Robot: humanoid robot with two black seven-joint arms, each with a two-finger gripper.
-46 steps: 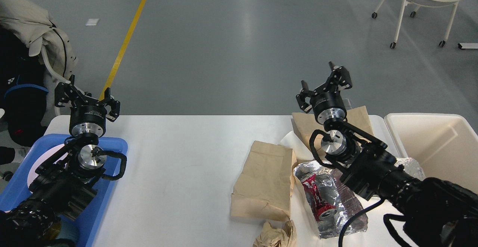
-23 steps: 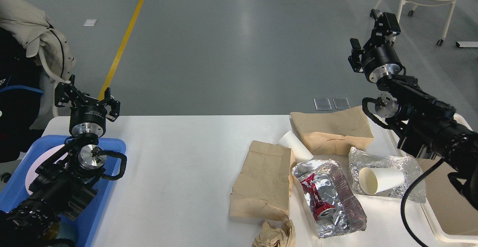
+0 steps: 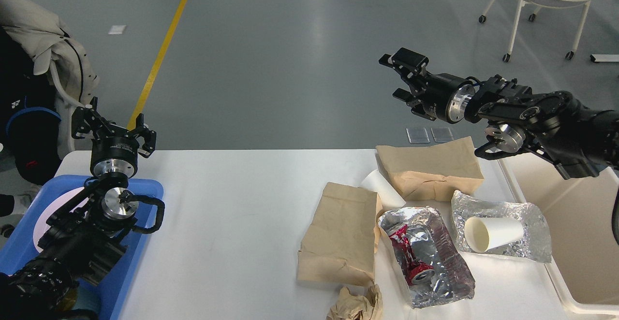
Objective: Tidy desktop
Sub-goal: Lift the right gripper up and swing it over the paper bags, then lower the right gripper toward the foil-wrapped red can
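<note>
Head view. The desktop (image 3: 232,204) spans the lower frame, white and wide, its far edge running just behind my left gripper. Litter sits on its right half: a flat paper bag (image 3: 341,235), a second paper bag (image 3: 430,167) behind it, a foil sheet (image 3: 428,257) holding a crushed red can (image 3: 408,254), another foil sheet (image 3: 527,223) with a paper cup (image 3: 493,234) lying on its side, a second cup (image 3: 382,187) between the bags, and a crumpled paper wad (image 3: 355,305) at the near edge.

My right gripper (image 3: 395,76) hangs high above the far edge, fingers apart, holding nothing. My left gripper (image 3: 113,126) is raised over the blue tray (image 3: 145,189), fingers likewise apart and empty.

Judged step: between picks, with clearing barely begun. The next move calls for lowering the right gripper onto one litter item and carrying it to the cream bin (image 3: 580,223) at the table's right end.

Room: the centre of the desktop is bare and gives free passage. The foil pieces lie close to the bin wall, leaving little margin there.
</note>
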